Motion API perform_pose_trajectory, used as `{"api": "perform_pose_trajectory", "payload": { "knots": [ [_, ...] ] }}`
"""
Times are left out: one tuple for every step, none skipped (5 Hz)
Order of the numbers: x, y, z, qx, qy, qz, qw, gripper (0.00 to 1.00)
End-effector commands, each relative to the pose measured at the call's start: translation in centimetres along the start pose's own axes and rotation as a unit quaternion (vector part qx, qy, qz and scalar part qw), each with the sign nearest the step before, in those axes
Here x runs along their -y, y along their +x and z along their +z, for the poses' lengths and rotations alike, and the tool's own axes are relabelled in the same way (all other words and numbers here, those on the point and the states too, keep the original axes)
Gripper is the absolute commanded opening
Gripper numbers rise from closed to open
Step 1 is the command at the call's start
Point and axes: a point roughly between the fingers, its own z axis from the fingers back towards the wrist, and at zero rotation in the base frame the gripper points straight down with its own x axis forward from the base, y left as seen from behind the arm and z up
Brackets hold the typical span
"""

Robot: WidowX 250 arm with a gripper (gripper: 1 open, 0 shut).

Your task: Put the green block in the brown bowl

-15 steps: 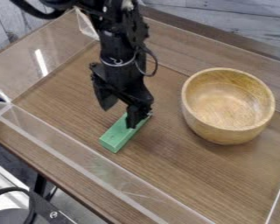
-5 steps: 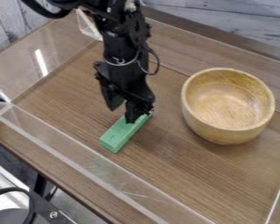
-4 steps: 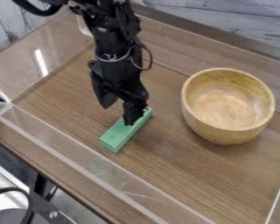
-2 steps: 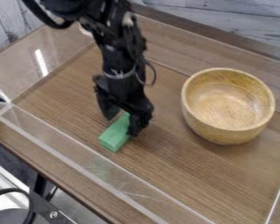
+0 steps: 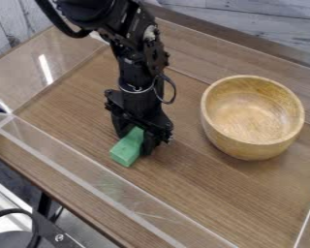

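Block (image 5: 127,150), green, between the fingers of the gripper (image 5: 135,140), their grip on it unclear.

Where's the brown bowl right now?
In the camera view, the brown bowl sits on the right side of the table, to the right of the green block.

arm: reaching down from above (black, jointed) | gripper (image 5: 129,139): pointing downward, fingers perhaps parted
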Motion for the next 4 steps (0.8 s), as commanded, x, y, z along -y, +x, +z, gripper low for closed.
{"api": "perform_pose_trajectory", "payload": {
  "knots": [
    [-0.3,0.4,0.8,0.017,-0.003,0.008,0.9998,0.00],
    [-0.7,0.2,1.7,0.007,-0.009,0.028,0.9996,0.00],
    [-1.3,0.1,2.8,0.000,-0.016,0.049,0.9987,0.00],
    [-0.7,1.1,6.4,0.025,-0.044,0.032,0.9982,0.00]
  ]
}}
